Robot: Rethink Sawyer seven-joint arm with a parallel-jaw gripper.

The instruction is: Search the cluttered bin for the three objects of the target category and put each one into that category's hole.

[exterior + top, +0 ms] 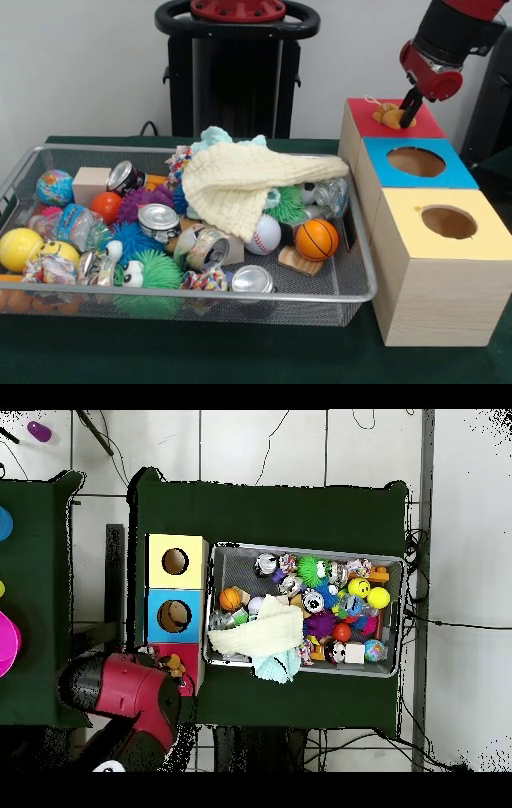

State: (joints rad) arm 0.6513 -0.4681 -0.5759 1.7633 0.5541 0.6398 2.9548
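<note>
My gripper (406, 118) hangs over the red-topped wooden box (425, 125) at the far right and is shut on a small orange-tan plush animal (390, 117). The plush rests on the red top, right where the hole would be, so the hole itself is hidden. In the overhead view the plush (176, 666) shows on the red top (192, 659) beside my red arm (125, 689). The wire mesh bin (240, 298) is full of toys. I make out no other plush animal in it; a cream knitted cloth (248, 180) covers its middle.
The blue-surround hole (415, 162) and the yellow-surround hole (448, 222) are in the same row of boxes, nearer the camera. The bin holds spiky rubber balls (152, 272), tin cans (158, 218), a basketball (317, 238), a baseball (266, 234) and a wooden block (90, 184).
</note>
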